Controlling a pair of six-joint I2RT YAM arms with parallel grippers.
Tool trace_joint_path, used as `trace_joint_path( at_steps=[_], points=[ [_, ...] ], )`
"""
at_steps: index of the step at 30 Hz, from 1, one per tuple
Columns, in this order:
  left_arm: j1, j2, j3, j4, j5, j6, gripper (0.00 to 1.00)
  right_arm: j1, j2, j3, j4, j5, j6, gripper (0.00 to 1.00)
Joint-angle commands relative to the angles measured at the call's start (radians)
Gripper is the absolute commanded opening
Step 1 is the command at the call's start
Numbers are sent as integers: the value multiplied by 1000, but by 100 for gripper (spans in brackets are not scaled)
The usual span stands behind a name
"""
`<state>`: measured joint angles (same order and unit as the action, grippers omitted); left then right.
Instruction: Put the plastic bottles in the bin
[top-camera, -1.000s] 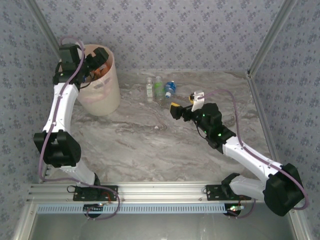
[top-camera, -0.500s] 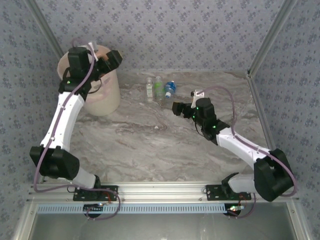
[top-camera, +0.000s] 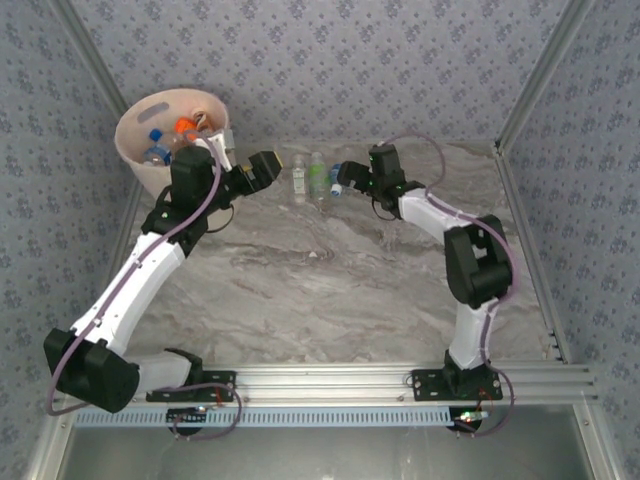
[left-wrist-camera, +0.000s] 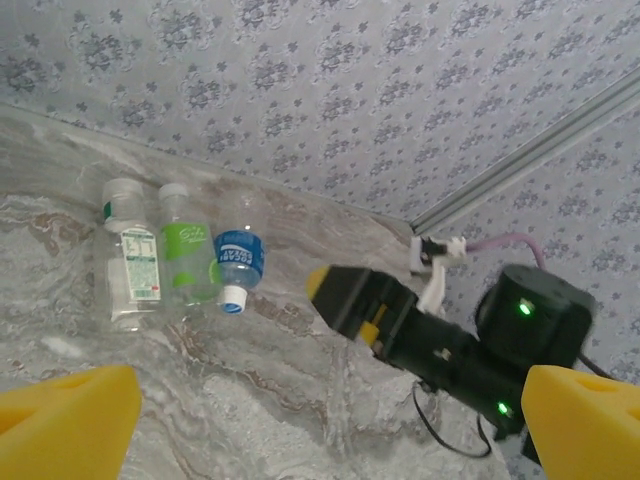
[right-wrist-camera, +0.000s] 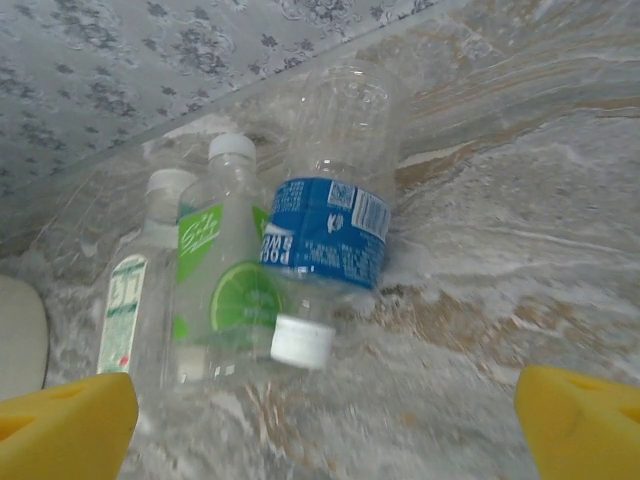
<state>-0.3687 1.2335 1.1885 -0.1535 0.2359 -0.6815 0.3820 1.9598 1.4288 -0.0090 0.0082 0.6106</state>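
Left gripper (top-camera: 262, 168) came off bin (top-camera: 138, 168), swung toward loose bottles; right gripper (top-camera: 346, 180) reached blue-label bottle (right-wrist-camera: 325, 232). Both jaws wide, empty. Step: approach for next pick. Next: straddle blue-label bottle, close. Count: three lying on table (top-camera: 300, 290): white-label bottle (top-camera: 298, 180), green-label bottle (top-camera: 317, 177), blue-label bottle; more inside bin, number unclear; one bin.

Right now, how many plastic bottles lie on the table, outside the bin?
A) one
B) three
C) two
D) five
B: the white-label bottle, the green-label bottle and the blue-label bottle lie side by side on the table near the back wall, outside the bin.
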Motion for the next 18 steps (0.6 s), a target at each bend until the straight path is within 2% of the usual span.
trace_joint_path(
  at_steps=[1,4,18],
  points=[
    [-2,-47,-31,6,-36,26,98,1,122,132,-86,19,55,97],
    [-2,-68,-53,-23,-58,49,98,5,217,246,-124,69,55,95],
    [5,-74,-78,-67,-120,101,98,11,517,635,-346,37,58,90]
  ],
)
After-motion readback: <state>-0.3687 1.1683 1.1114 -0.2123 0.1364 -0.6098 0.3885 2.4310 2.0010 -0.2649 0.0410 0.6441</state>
